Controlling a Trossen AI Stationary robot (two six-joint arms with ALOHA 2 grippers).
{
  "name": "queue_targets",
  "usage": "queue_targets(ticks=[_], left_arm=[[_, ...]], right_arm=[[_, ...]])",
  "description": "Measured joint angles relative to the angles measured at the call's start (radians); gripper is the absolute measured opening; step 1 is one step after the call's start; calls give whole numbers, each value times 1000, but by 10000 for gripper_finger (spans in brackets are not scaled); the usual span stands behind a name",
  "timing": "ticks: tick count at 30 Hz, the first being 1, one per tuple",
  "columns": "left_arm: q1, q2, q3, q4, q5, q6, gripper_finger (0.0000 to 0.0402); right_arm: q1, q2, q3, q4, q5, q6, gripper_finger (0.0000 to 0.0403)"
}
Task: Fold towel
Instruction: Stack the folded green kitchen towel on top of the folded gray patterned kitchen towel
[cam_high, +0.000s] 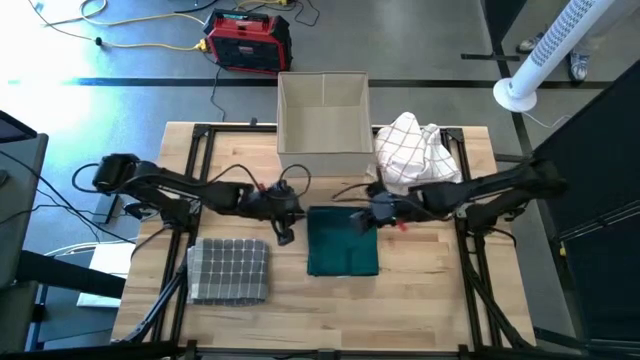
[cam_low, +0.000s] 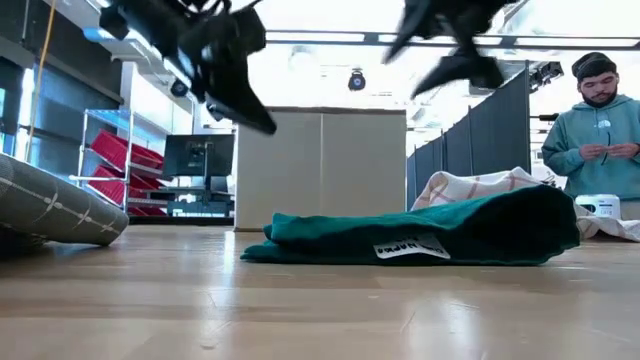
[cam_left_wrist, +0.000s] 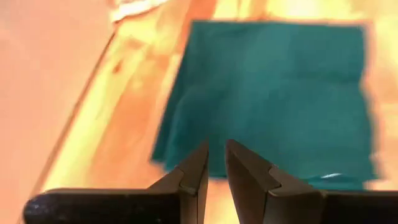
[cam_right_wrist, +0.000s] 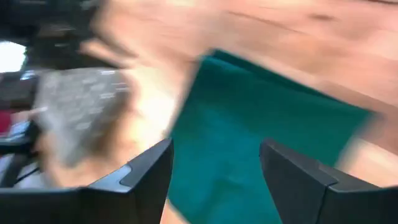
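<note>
The dark green towel (cam_high: 342, 242) lies folded into a rectangle at the table's middle, resting flat on the wood; the low view shows it as a low heap (cam_low: 420, 232) with a white label toward the near edge. My left gripper (cam_high: 284, 233) hangs above the table just left of the towel, fingers all but closed, with nothing between them (cam_left_wrist: 216, 163). My right gripper (cam_high: 362, 222) hovers open above the towel's far right part (cam_right_wrist: 214, 163). In the low view both grippers (cam_low: 262, 120) (cam_low: 470, 62) are well clear of the cloth.
A folded grey checked towel (cam_high: 230, 268) lies at the near left. A crumpled white checked cloth (cam_high: 415, 150) sits at the far right beside an open cardboard box (cam_high: 322, 112) at the far edge. A person (cam_low: 598, 130) stands beyond the table's right side.
</note>
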Motion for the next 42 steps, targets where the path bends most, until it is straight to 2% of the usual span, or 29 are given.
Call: queue_targets(ticks=[4,9,15,21,24,32,42], left_arm=[[7,-14,0,26,96,-47,46],[45,-6,0,30,218,-208,46],[77,-6,0,21,233,-548,49],[56,-6,19,-48,317,-653,89],[31,-5,67,-139,258,-657,115],[-7,123,271,-423,84,-799,154],[-24,425,445,-467,76,-1114,176]], right_arm=[[41,-17,-2,-200,61,140,224],[68,8,-2,-278,63,195,224],[65,8,-2,-345,78,245,224],[95,-9,-2,-497,69,322,224],[119,-33,-2,-567,71,315,224],[202,-171,-2,-634,134,194,224],[303,-309,-2,-683,355,42,224]])
